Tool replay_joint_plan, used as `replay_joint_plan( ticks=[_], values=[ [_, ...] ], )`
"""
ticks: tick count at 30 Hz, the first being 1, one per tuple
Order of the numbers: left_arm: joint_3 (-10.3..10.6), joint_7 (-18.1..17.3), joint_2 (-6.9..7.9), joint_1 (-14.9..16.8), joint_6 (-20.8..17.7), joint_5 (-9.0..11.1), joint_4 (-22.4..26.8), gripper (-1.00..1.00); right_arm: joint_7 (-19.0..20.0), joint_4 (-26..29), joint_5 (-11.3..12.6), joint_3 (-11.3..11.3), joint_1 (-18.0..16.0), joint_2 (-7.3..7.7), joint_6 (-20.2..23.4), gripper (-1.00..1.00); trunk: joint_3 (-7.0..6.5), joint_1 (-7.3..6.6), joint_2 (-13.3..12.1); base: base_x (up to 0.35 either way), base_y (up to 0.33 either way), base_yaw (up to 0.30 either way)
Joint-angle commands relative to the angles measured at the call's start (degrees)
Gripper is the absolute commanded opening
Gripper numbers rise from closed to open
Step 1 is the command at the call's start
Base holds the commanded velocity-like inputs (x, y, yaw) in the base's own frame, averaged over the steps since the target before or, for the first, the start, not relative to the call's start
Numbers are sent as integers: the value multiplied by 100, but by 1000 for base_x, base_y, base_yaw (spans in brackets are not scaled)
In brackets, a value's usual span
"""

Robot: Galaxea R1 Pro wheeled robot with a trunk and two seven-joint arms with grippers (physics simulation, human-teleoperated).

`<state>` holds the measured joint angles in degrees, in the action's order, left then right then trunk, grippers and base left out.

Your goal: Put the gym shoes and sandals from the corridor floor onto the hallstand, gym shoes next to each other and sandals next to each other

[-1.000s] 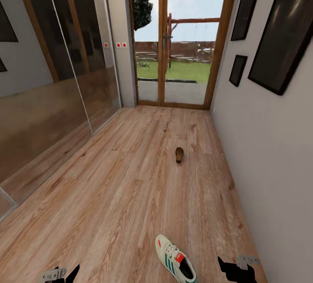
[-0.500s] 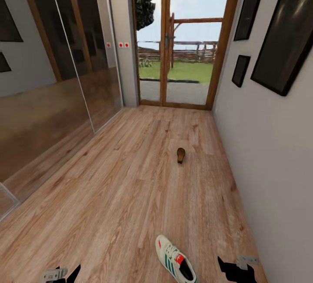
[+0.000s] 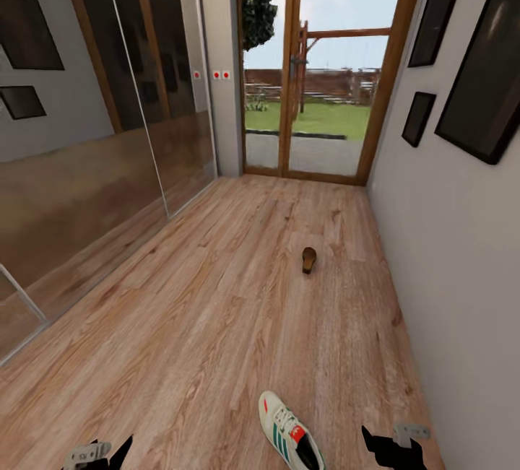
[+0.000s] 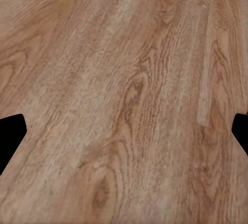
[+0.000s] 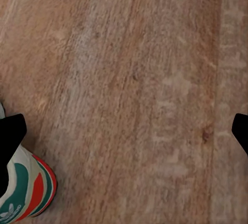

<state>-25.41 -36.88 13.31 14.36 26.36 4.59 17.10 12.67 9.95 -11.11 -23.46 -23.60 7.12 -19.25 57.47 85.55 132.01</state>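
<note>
Gym shoe [image 3: 290,432] on corridor floor [image 3: 217,311], sandal [image 3: 309,260] farther off

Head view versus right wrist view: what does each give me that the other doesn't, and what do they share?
Head view alone: the brown sandal lying farther down the corridor, the glass door, the mirrored wardrobe, wall frames, and both open grippers, left gripper and right gripper, low in the picture. Right wrist view alone: a close look at the gym shoe's heel, showing green and red trim. Shared: the gym shoe and the wood floor.
</note>
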Motion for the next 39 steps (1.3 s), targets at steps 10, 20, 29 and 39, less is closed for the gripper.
replay_joint_plan(
  ticks=[10, 20, 29, 39],
  values=[
    [58, -19, -49, 1096, -956, -67, 191, 100, 14, 1470, -279, -37, -35, -186, 496, 100, 5, -1, 2, 0, -4, 5],
    [122, 179, -153, 2211, -1785, -641, 199, 100, -12, 1834, -1210, -36, -694, -593, 1500, 100, 5, -1, 2, 0, 0, 0],
    [443, 388, -520, 2686, -2280, -1364, 205, 100, -117, 1812, -1495, -29, -958, -846, 1601, 100, 5, -1, 2, 0, 0, 0],
    [1129, -254, -472, 2625, -2220, -1561, 202, 100, -116, 1799, -1604, -39, -965, -818, 1600, 100, 5, -1, 2, 0, 0, 0]
  ],
)
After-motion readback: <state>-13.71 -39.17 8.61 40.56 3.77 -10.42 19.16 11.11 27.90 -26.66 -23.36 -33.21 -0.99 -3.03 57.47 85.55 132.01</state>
